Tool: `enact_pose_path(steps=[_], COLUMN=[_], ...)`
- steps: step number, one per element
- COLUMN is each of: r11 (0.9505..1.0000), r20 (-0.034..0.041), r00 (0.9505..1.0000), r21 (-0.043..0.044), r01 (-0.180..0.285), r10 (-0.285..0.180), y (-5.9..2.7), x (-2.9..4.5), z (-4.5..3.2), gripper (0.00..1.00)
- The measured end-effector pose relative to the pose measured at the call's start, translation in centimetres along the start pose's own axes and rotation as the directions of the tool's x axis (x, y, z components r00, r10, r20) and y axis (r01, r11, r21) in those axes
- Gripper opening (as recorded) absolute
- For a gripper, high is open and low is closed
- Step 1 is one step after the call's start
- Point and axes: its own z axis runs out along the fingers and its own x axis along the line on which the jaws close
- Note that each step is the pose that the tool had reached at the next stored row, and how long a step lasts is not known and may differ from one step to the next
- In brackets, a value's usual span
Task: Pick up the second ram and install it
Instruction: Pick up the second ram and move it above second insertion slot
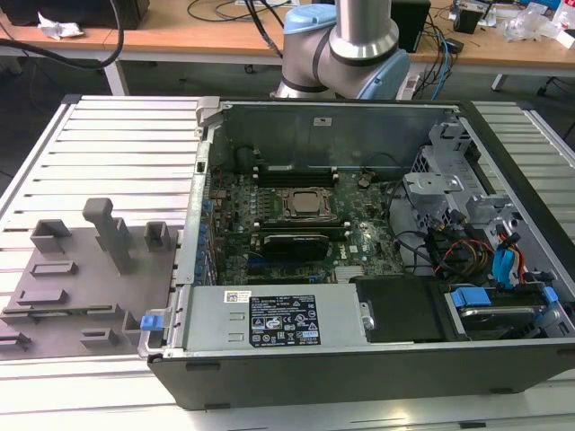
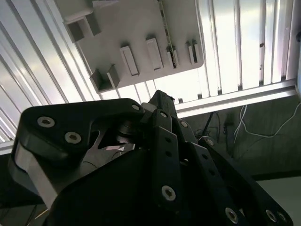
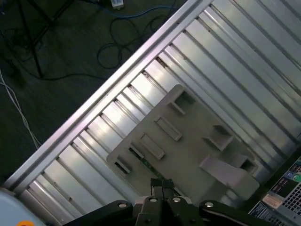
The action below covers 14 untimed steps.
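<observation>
One robot arm [image 1: 363,40] at top centre, one open computer case [image 1: 359,382] with one CPU socket [image 1: 305,203] mid-frame, and one grey tray [image 1: 81,271] lower left bearing one ram stick [image 1: 63,312].

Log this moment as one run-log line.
step: pick second ram, not yet done | pincer: over grey tray, apart from it | second ram: lying in tray

View past the gripper [image 2: 162,101] to a grey tray [image 2: 136,23]
The black gripper is seen in the foreground; beyond it the block-studded grey tray is carried by the ribbed bench [image 2: 244,42].

Wooden desk [image 1: 162,36] behind, cables [image 3: 114,44] across dark floor [image 3: 66,42].
</observation>
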Motion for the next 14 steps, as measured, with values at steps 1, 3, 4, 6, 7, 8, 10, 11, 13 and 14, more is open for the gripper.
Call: enact_pose_path(steps=[1, 3, 4, 6, 7, 8, 10, 11, 13, 14], r11=[0.9997, 0.999, 0.9983, 0.9958, 0.9948, 0.9925, 0.9896, 0.9874, 0.9805, 0.9761], r20=[-0.001, -0.0019, -0.0026, -0.0039, -0.0044, -0.0053, -0.0062, -0.0068, -0.0083, -0.0091], r00=[0.9997, 0.999, 0.9983, 0.9958, 0.9948, 0.9925, 0.9895, 0.9874, 0.9804, 0.9761], r21=[-0.0006, -0.0011, -0.0015, -0.0023, -0.0026, -0.0032, -0.0038, -0.0043, -0.0055, -0.0062], r01=[0.024, 0.044, 0.058, 0.092, 0.102, 0.122, 0.144, 0.158, 0.197, 0.217], r10=[-0.024, -0.044, -0.058, -0.092, -0.102, -0.122, -0.144, -0.158, -0.197, -0.217], y=[0.0, 0.0, 0.0, 0.0, 0.0, 0.0, 0.0, 0.0, 0.0, 0.0], x=[0.0, 0.0, 0.0, 0.0, 0.0, 0.0, 0.0, 0.0, 0.0, 0.0], z=[0.0, 0.0, 0.0, 0.0, 0.0, 0.0, 0.0, 0.0, 0.0, 0.0], gripper=[0.11, 0.11, 0.11, 0.11, 0.11, 0.11, 0.11, 0.11, 0.11, 0.11])
